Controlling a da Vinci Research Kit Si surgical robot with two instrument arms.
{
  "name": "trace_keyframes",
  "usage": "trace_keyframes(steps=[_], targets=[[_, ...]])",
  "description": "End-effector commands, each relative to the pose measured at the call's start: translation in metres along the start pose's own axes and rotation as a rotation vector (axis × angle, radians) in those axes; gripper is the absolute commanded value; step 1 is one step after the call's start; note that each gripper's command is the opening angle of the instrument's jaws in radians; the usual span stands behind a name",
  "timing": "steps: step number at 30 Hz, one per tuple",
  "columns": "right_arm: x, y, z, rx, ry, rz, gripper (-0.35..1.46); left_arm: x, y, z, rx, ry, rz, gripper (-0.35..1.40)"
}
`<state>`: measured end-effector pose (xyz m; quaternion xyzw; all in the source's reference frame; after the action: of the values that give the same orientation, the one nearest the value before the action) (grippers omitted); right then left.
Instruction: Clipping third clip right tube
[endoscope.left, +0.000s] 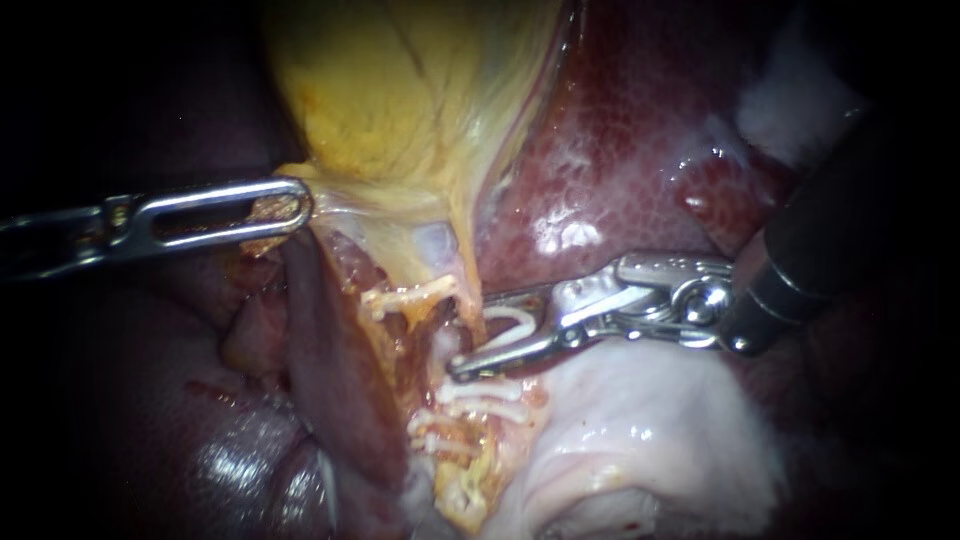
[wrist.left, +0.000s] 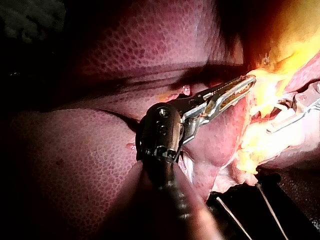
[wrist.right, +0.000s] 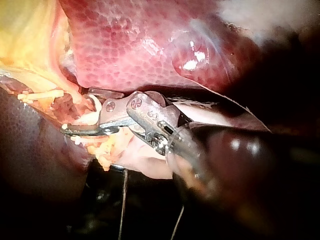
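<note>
1. Background: wet, dark red liver (endoscope.left: 620, 130) fills the field, and the yellow gallbladder (endoscope.left: 400, 90) hangs against it.
2. Nearest: right instrument (endoscope.left: 469, 335). Its jaws stand apart, carrying an open clip (endoscope.left: 512, 318), white, between them.
3. At its tips: right tube (endoscope.left: 446, 345), pale and thin, runs down from the gallbladder neck. Seated clips (endoscope.left: 482, 392) cross it just past the lower jaw.
4. Judgement: the tube looks soft, slick and easily torn. Take it square across on the bare length above the seated clips, without pulling.
5. Farther: left instrument (endoscope.left: 298, 208), jaws closed on the gallbladder's lower edge, holding it taut.
</note>
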<state>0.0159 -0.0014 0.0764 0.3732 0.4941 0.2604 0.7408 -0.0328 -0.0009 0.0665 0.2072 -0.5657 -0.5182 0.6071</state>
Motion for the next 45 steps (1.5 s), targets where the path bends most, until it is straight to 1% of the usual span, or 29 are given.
trace_keyframes(steps=[1,6,9,11,13,19,24,33,36,41,45], targets=[[0.0,-0.0003,0.0,0.01,-0.004,0.004,0.54,0.0,0.0,0.0,-0.001,0.0,0.0,-0.35],[-0.0001,-0.0015,0.0,0.052,0.003,0.031,0.56,0.0,0.0,0.0,-0.001,0.0,0.0,-0.35],[0.0,-0.0024,0.0003,0.089,-0.011,0.033,0.55,0.0,0.0,0.0,-0.001,0.0,0.0,-0.35],[0.0,-0.0029,0.0006,0.135,-0.023,0.033,0.53,0.0,0.0001,0.0,-0.001,0.0,0.0,-0.35],[0.0001,-0.003,0.0008,0.148,-0.027,0.032,0.53,0.0,0.0,0.0001,-0.001,0.0,0.0,-0.35],[0.0002,-0.0031,0.001,0.166,-0.009,0.041,0.53,0.0001,0.0001,0.0001,-0.001,-0.001,0.0,-0.35],[0.0006,-0.0031,0.0009,0.175,0.01,0.051,0.53,0.0001,0.0001,0.0001,-0.001,-0.001,0.0,-0.35],[0.0018,-0.0027,0.001,0.167,0.036,0.059,0.53,0.0001,0.0001,0.0001,-0.001,-0.001,0.0,-0.35],[0.0022,-0.0026,0.0007,0.166,0.052,0.064,0.52,0.0001,0.0001,0.0001,-0.001,-0.001,0.0,-0.35],[0.0031,-0.0026,0.0003,0.16,0.063,0.071,0.52,0.0001,0.0001,0.0001,-0.001,-0.001,0.0,-0.35],[0.0033,-0.0025,0.0002,0.157,0.066,0.073,0.5,0.0001,0.0001,0.0001,-0.001,-0.001,0.0,-0.35]])
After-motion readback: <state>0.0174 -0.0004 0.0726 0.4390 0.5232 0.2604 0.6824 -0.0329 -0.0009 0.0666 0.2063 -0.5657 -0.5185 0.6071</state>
